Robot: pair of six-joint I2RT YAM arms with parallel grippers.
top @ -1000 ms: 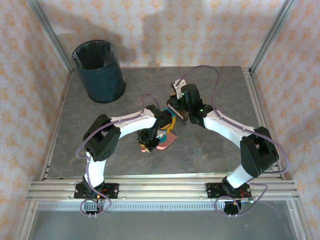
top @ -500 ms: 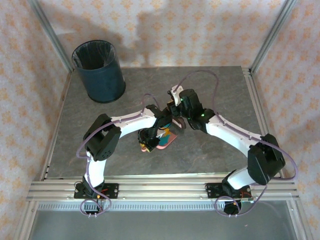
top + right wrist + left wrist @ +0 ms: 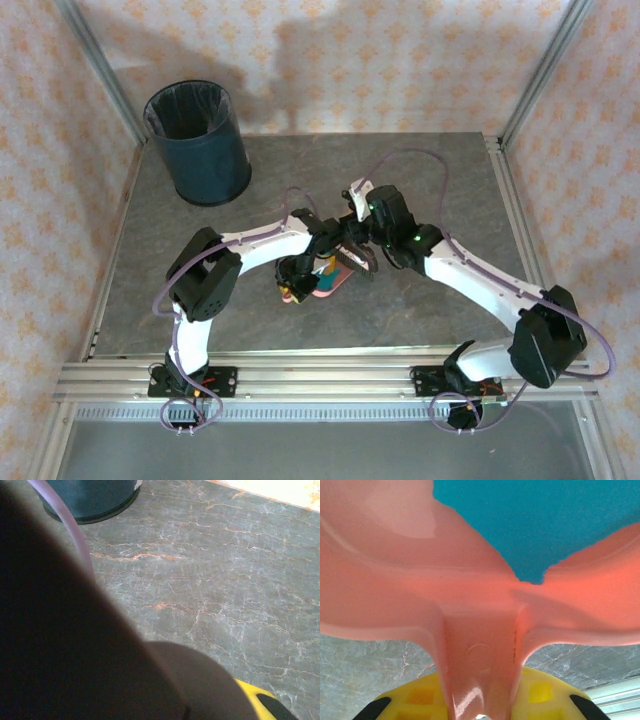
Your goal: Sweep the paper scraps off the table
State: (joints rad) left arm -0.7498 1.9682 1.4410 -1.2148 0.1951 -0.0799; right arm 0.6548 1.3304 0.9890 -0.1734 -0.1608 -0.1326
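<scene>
The right arm (image 3: 470, 280) swings its elbow (image 3: 545, 340) outward, away from the pink dustpan (image 3: 328, 288) and down toward the near rail. Its wrist comes toward the near rail too. The right gripper (image 3: 352, 252), earlier well beyond the dustpan, now sits just beside the dustpan's far edge.

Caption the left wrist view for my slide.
Left gripper shut on the pink dustpan, grey table beneath.

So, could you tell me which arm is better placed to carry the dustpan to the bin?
Likely left: the left gripper is shut on the dustpan handle, and the bin stands at the table's far left corner.
</scene>
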